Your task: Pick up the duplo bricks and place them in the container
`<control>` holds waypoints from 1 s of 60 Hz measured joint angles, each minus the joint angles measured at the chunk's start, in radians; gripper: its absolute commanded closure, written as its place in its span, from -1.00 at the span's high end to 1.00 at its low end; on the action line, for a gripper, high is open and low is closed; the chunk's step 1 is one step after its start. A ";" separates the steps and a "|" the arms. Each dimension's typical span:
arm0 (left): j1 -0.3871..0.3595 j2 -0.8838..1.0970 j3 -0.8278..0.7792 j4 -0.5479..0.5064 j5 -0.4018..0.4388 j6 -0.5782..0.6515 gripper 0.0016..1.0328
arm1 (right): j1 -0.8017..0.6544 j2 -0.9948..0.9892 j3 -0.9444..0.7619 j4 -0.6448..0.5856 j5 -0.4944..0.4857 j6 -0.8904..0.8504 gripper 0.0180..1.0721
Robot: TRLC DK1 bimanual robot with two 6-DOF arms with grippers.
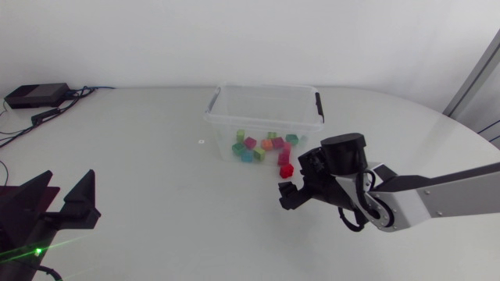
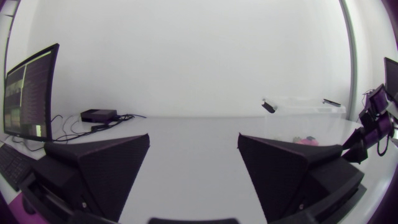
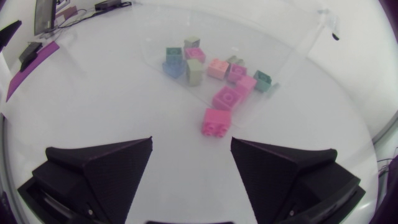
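Toward the table's (image 1: 141,156) far edge sits the clear container (image 1: 221,100), most bricks (image 3: 217,67) inside. Both grippers gape empty: the left gripper (image 2: 194,140) at the near-left corner, the right gripper (image 3: 191,149) facing a loose brick (image 3: 216,121) just beside the container's wall. A finger may snag that wall.

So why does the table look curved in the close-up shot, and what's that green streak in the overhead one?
Right wrist view: its fisheye lens bows the edge of the table. Head view: straight lines, soft even light, only faint shadows by the container; the green streak is probably glare from a small light on the left arm. Left wrist view: similar bowing, no hard shadows.
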 measured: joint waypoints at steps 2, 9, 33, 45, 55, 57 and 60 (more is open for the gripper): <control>0.000 0.000 0.000 0.000 0.000 0.000 0.92 | 0.000 0.021 0.005 0.018 0.000 0.001 0.74; 0.000 0.000 0.000 0.000 0.000 0.000 0.92 | 0.000 0.096 0.022 0.077 0.000 0.005 0.74; 0.000 0.000 0.000 0.000 0.000 0.000 0.92 | -0.013 0.219 0.057 0.164 0.012 0.012 0.74; 0.000 0.000 0.000 0.000 0.000 0.000 0.92 | -0.042 0.237 0.073 0.167 0.014 0.015 0.74; 0.000 0.000 0.000 0.000 0.000 0.000 0.92 | -0.054 0.269 0.092 0.175 0.014 0.015 0.73; 0.000 0.000 0.000 0.000 0.000 0.000 0.92 | -0.054 0.275 0.096 0.175 0.014 0.015 0.73; 0.000 0.000 0.000 0.000 0.000 0.000 0.92 | -0.054 0.285 0.103 0.176 0.011 0.015 0.74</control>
